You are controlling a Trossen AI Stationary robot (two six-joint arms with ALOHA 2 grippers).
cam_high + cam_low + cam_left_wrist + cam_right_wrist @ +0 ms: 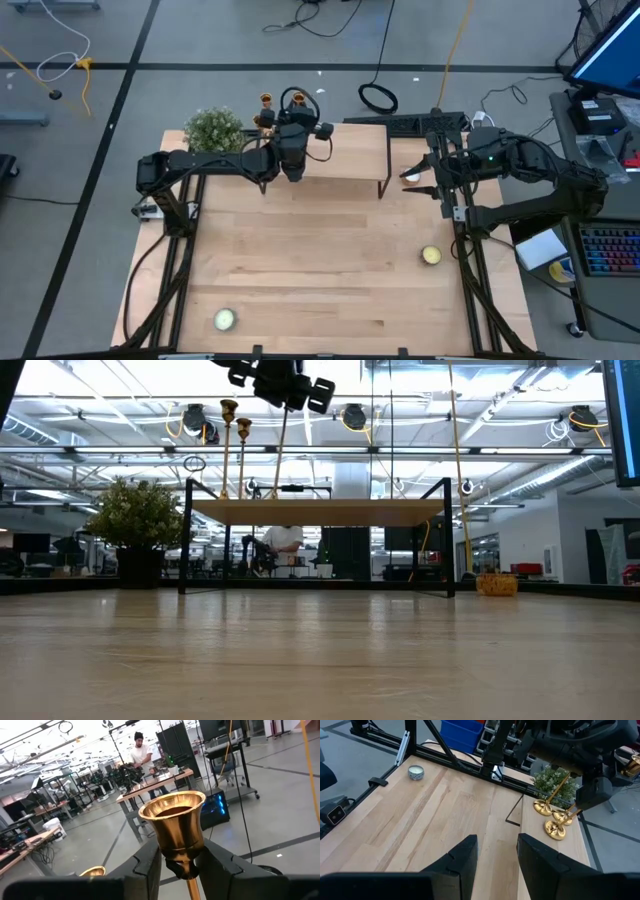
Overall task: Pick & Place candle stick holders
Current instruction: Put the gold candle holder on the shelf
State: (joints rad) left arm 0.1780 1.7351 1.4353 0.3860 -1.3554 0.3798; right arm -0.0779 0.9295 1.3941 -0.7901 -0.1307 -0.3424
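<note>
My left tool [182, 865] pinches one gold candle stick holder [176, 827] by its thin stem, just under the cup, so it stays upright above the little raised shelf [340, 160]. The other two holders [552, 812] stand on that shelf beside the plant [213, 130]. My right tool [497, 852] waits part open and empty at the worktop [320, 260] edge

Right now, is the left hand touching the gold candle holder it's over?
Touching. In the left wrist view the left hand has both fingers pressed against the stem of the candle holder, just under its cup.
</note>
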